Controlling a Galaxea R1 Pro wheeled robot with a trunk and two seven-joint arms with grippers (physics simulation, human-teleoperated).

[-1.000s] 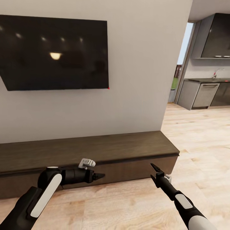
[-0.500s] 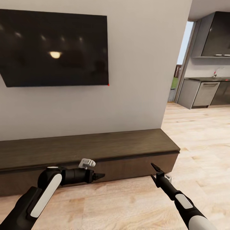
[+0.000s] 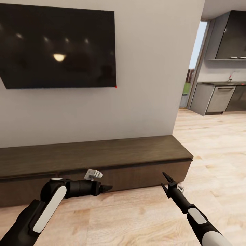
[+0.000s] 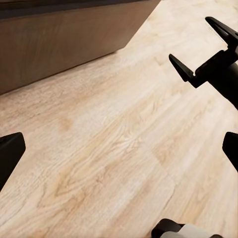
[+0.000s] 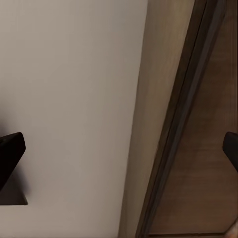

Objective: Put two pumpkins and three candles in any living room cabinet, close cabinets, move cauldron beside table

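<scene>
Head view: the long, low dark-brown wood cabinet [image 3: 102,159] stands against the pale wall below a black wall-mounted television [image 3: 58,48], all drawer fronts flush. The left gripper [image 3: 106,188] hangs just before its front, fingers spread, holding nothing. The right gripper [image 3: 165,181], jaws apart and empty, hovers near the cabinet's right end above the light wood floor [image 3: 136,218].

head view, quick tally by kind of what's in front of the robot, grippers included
cabinet: 1
tv: 1
grippers: 2, left gripper and right gripper
total: 4
</scene>
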